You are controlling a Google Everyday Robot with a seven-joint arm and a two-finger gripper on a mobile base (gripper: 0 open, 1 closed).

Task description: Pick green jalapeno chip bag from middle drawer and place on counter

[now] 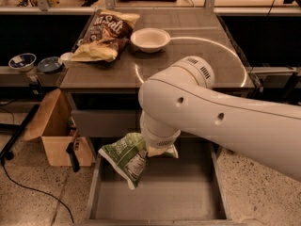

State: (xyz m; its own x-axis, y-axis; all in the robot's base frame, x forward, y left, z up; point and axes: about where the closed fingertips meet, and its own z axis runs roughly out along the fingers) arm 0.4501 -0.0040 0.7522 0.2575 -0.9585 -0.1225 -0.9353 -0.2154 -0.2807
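Note:
The green jalapeno chip bag [127, 157] hangs crumpled in the air above the left part of the open middle drawer [188, 192], a grey tray with a flat floor. My gripper [160, 150] sits under the white wrist at the bag's right end and is shut on it; the arm hides most of the fingers. The counter [197, 55] is above and behind, with a pale arc mark. The bag is below counter height, in front of the cabinet face.
A brown-and-yellow Salt bag [106, 34] and a white bowl [150, 39] lie on the counter's back left. A closed drawer front [103, 121] is above the open drawer. A cardboard box [54, 135] stands on the floor left. Two small bowls [22, 61] sit on a left ledge.

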